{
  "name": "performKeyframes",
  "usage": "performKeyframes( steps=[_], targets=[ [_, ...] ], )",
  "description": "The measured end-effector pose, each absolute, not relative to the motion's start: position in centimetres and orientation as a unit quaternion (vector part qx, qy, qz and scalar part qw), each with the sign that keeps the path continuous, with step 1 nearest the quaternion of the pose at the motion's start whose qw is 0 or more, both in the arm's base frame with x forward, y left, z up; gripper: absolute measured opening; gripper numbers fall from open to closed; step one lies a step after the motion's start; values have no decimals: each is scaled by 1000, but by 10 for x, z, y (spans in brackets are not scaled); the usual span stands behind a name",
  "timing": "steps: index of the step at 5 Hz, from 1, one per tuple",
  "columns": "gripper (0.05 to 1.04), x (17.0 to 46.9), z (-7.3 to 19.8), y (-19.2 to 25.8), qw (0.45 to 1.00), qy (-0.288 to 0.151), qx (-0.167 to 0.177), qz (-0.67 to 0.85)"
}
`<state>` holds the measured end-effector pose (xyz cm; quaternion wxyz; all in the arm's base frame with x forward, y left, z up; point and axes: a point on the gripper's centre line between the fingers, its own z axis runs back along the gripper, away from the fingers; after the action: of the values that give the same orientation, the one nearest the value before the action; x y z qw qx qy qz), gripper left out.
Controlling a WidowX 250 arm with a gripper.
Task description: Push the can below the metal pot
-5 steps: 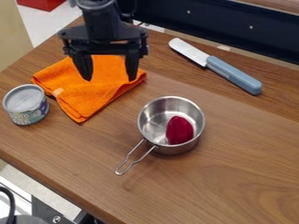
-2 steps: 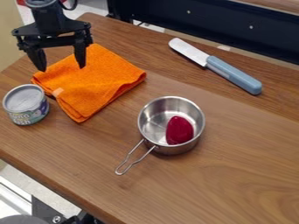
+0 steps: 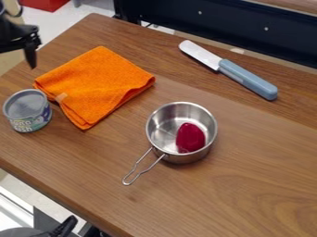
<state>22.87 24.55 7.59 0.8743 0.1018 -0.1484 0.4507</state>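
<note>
The push looks wholly left to do: the tuna can point(image 3: 27, 111) stands upright beside the orange cloth point(image 3: 96, 85), well apart from the metal pot point(image 3: 181, 133), with the gripper point(image 3: 10, 65) spread wide at the upper left edge.

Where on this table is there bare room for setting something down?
Bare wood lies between the knife and the metal pot, and widely to the pot's right in view. The left is crowded: the can sits close beside the orange cloth.
</note>
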Motion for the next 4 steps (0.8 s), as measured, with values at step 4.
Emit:
performKeyframes(
  steps=[4],
  targets=[
    [995, 215, 64, 274, 718, -285, 147, 618]
  ],
)
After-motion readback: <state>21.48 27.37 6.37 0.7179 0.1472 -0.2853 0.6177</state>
